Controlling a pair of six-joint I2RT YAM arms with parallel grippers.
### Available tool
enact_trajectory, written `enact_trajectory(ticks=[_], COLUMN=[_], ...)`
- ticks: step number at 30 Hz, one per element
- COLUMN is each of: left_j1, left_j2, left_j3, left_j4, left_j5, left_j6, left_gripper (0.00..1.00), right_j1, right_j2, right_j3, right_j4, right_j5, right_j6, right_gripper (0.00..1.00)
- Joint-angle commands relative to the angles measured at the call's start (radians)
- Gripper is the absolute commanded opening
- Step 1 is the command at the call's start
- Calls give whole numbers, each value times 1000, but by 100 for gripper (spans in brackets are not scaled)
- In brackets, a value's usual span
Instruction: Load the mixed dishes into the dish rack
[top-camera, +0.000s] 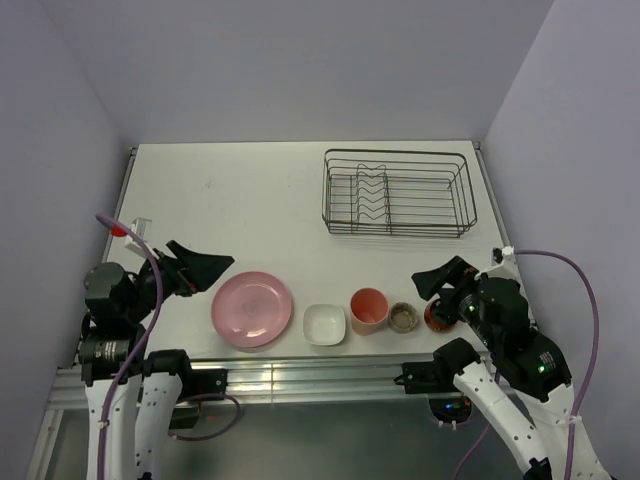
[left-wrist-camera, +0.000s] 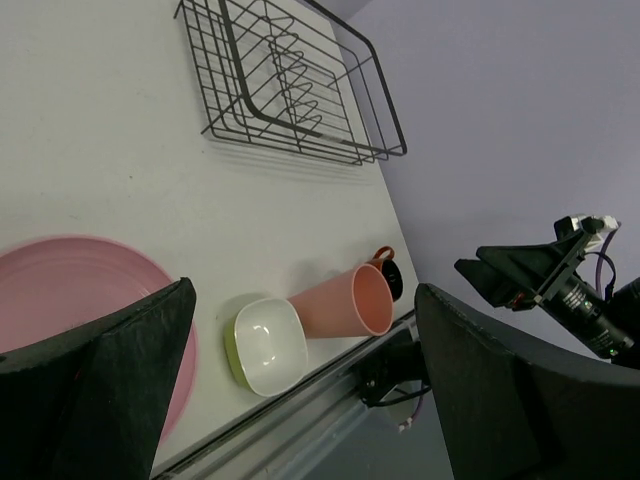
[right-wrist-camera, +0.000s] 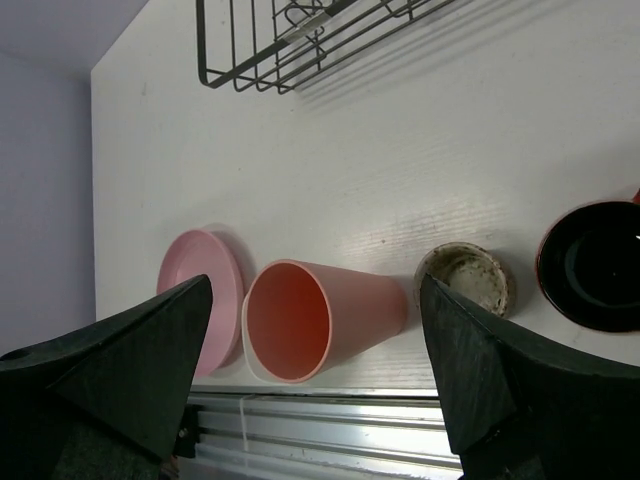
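We saw a white bench (top-camera: 250, 200) between lavender walls (top-camera: 300, 70) | dish rack (top-camera: 397, 153) sat near its far right corner | pink plate (top-camera: 252, 309), bowl (top-camera: 324, 324), tumbler (top-camera: 368, 309), cup (top-camera: 403, 317) and dark red mug (top-camera: 434, 318) lined its near edge | left fingers (top-camera: 205, 267) and right fingers (top-camera: 440, 276) gaped wide, holding nothing

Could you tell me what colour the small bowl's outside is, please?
The bowl is yellow-green outside; clearest in left wrist view.

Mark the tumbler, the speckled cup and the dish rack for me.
tumbler (top-camera: 369, 305), top view, open mouth.
speckled cup (right-wrist-camera: 466, 278), right wrist view, stained inside.
dish rack (top-camera: 400, 229), top view, near side wall.
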Motion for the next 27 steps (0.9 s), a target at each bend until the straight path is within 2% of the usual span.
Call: enact_trajectory(ticks=[1,4,7,13,17,18,23,24,27], left_j1=[5,-3,-40,-349,-521,-594,-819,-884,-989], left_j2=[56,89,168,392,480,497,606,624,707], left_j3=[44,70,113,260,349,364,312,294,288], left_j4=[10,10,3,35,30,26,69,95,138], left_j5=[72,98,66,-180,-317,-351,-548,-570,-642], left_j6=[50,79,120,122,116,114,80,65,41], left_gripper=[98,98,97,97,96,96,95,95,94], right_j1=[-4,-4,-4,-4,-4,-4,-3,-4,-4], right_j2=[7,28,68,123,136,137,139,142,142], right_j3=[21,24,32,46,78,84,109,109,106], right_j4=[-15,-20,-18,9,-3,-6,-14,-15,-23], right_j5=[39,41,41,15,30,36,67,67,64], right_j6=[6,3,2,-20,-26,-26,-29,-34,-43], right_gripper=[92,92,92,90,90,89,89,89,89])
